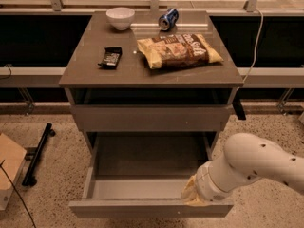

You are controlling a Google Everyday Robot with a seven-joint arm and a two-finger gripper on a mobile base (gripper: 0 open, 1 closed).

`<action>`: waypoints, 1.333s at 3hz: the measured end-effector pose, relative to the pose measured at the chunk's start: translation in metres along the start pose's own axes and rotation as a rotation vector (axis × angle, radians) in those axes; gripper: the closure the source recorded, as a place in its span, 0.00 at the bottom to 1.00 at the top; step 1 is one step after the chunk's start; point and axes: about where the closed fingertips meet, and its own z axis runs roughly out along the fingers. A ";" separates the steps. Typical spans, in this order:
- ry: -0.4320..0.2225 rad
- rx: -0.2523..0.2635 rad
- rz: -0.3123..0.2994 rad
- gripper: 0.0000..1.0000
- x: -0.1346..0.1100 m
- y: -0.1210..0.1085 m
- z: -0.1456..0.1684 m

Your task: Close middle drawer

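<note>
1. One cabinet: grey-brown, flat-topped, standing on a speckled floor in front of a dark window ledge.
2. One middle drawer: pulled well out towards the camera. We see its smooth grey inner floor, thin side walls and plain front strip, which is the part nearest us.
3. One upper drawer front: a taller panel directly above the open drawer, with a dark gap between it and the cabinet top.
4. One gripper: yellowish, low at the right end of the middle drawer's front strip, on the drawer's inner side. It is shut, but we cannot tell whether it has hold of anything.
5. One arm: white with a dotted shell. It enters from the lower right edge and ends at the gripper.
6. One bowl: white, upright, at the back left of the cabinet top.
7. One can: blue, lying on its side, right of the bowl and apart from it.
8. One chip bag: lying flat, right of centre, just in front of the can.
9. One packet: black, flat, left of the chip bag and not touching it.
10. One bar: black, lying on the floor left of the cabinet.
11. One box: cardboard, at the left edge, near the bar.
</note>
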 end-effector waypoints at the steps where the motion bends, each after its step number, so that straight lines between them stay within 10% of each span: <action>1: -0.028 -0.022 0.000 1.00 0.013 0.003 0.032; 4: -0.100 -0.111 0.062 1.00 0.057 0.011 0.114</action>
